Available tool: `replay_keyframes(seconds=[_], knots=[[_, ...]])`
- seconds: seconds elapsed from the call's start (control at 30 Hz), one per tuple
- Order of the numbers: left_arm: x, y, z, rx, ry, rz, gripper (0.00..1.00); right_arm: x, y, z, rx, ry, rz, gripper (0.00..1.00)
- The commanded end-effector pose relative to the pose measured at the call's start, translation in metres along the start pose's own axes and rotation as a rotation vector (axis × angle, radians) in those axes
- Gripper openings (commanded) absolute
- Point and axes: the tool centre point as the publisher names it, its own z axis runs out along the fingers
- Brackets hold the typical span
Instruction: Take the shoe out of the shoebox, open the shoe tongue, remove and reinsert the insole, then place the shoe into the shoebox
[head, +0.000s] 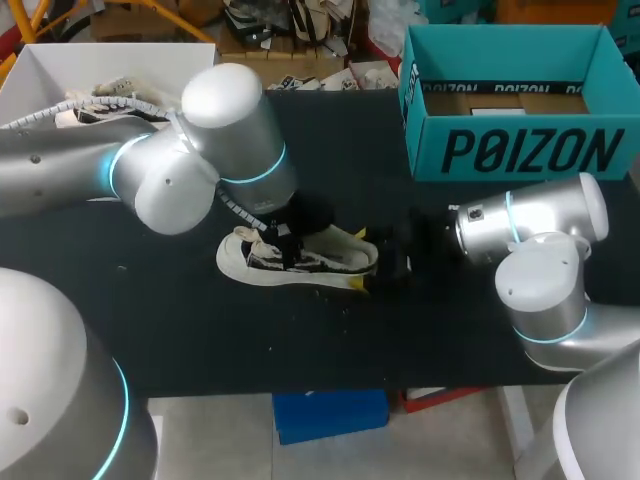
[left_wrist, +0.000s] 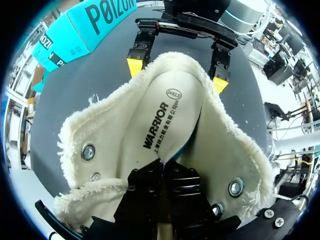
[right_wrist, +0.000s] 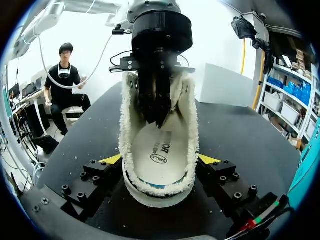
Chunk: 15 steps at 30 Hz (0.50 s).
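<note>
shoe: cream fleece-lined shoe (head: 300, 255) lies mid black surface (head: 180, 330), well apart from teal cardboard shoebox (head: 520, 150) | left end effector (left_wrist: 162, 167): pinched closed on white insole (left_wrist: 165, 115) inside the shoe | right end effector (right_wrist: 159, 160): clamping the shoe's two sides

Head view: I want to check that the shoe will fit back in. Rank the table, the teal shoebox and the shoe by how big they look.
1. table
2. teal shoebox
3. shoe: partly hidden under my left arm, yet clearly smaller than the box, which stands farther from the camera.
</note>
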Motion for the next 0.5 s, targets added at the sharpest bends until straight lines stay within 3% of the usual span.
replay_keyframes(seconds=[0.03, 0.5], knots=[[-0.010, 0.013, 0.029, 0.047, 0.003, 0.006, 0.00, 0.003, -0.003, -0.002, 0.000, 0.000, 0.001, 0.00], [-0.004, 0.004, -0.003, 0.079, -0.002, 0.011, 0.00, 0.003, -0.003, -0.002, 0.000, 0.000, 0.001, 0.00]])
